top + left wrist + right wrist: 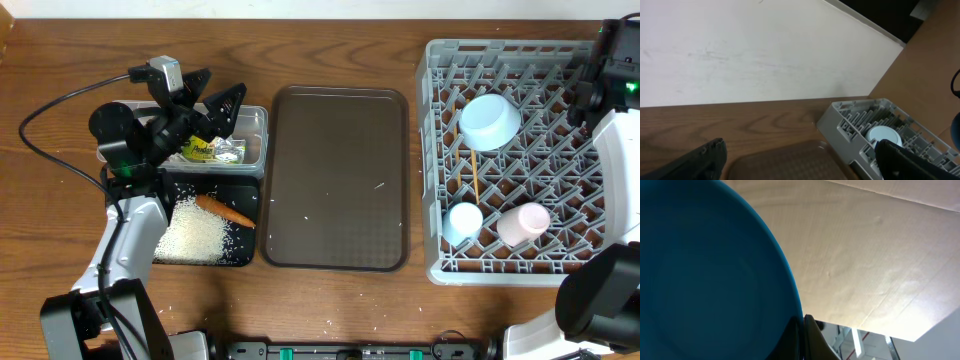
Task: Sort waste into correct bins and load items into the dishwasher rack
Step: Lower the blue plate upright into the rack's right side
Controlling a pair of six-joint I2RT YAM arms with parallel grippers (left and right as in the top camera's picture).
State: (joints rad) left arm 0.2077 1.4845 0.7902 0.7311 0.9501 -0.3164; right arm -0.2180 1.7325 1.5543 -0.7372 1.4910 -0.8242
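Plate (710, 270), smooth, round and blue, sits pinched in right claw (803, 330).

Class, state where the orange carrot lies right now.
Overhead view, left side of the table: the carrot lies in the black tray, beside the white rice, just left of the brown serving tray.

No legible text, brand, number or sign in any view. The packet (203, 150) in the tub (256, 128) carries print, too small to read.
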